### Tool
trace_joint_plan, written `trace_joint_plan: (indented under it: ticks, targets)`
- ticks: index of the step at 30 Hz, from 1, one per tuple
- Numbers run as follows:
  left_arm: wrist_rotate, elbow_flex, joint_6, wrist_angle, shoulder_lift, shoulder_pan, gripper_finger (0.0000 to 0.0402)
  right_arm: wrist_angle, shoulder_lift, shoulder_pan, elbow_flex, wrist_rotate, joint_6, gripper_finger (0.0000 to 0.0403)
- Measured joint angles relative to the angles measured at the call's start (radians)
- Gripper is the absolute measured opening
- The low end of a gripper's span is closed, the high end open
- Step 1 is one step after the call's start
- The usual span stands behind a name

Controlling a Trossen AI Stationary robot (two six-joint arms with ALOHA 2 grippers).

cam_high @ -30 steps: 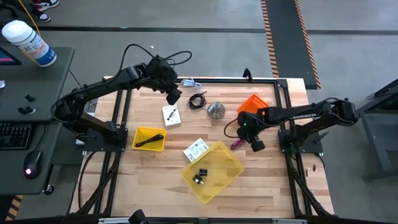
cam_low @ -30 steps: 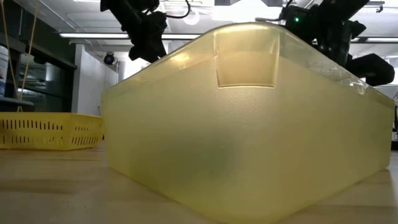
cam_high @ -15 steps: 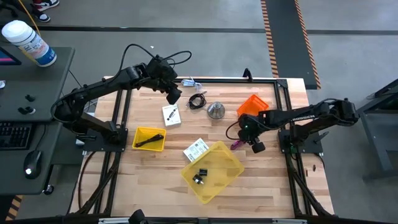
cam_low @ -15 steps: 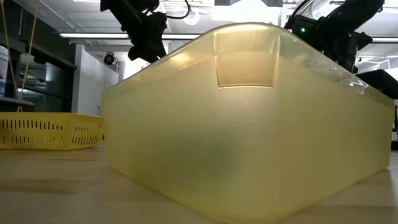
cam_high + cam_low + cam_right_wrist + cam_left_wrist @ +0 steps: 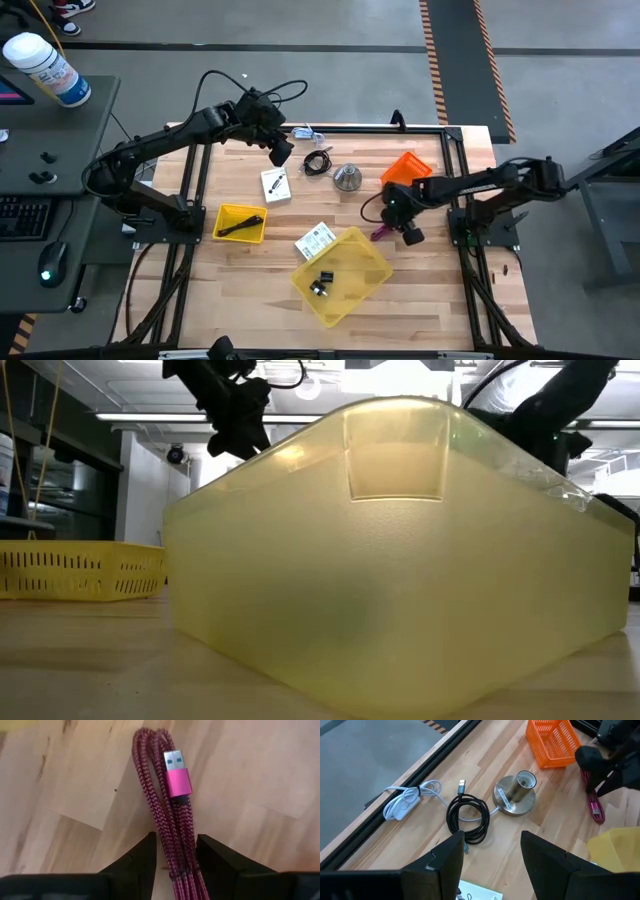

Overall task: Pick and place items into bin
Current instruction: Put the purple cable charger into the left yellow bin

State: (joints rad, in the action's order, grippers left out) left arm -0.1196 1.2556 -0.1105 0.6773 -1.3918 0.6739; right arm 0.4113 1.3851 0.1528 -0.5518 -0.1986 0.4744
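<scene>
1. Lower centre of the high view: the yellow bin (image 5: 342,274) sits tilted on the table (image 5: 430,300) and holds two small black pieces (image 5: 321,283). A white printed label card (image 5: 315,240) lies touching its upper-left rim.
2. Right of centre, the right gripper (image 5: 403,222) is low over the purple braided cable (image 5: 172,815), which lies on the wood just off the bin's upper-right corner. In the right wrist view its fingers stand apart on either side of the folded strands, not yet pressing them.
3. To grip well, I judge the fingers should close squarely across the whole bundle near the fold, so no loop slips free, then lift clear of the bin wall before carrying over.
4. Farther up, a white card with black mark (image 5: 275,185), a coiled black cable (image 5: 467,816) and a silver cone-shaped piece (image 5: 515,794) lie near the centre.
5. At upper left, the left gripper (image 5: 279,152) hovers over them, fingers apart and empty.
</scene>
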Motion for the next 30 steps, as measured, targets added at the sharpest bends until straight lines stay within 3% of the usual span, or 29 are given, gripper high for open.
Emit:
trace_joint_plan:
  ticks: [9,17,30]
  targets:
    - [0.0,0.0,-0.006,0.0,0.0,0.0,0.0182,-0.011,0.084,-0.001,-0.044,0.005,0.026,0.012]
    - [0.0,0.0,-0.004,0.0,0.0,0.0,0.0182,0.053,0.088,-0.001,-0.114,0.016,0.024,0.0015]
    - [0.0,0.0,0.002,0.0,0.0,0.0,0.0182,0.247,0.086,-0.002,-0.346,0.041,0.024,0.0018]
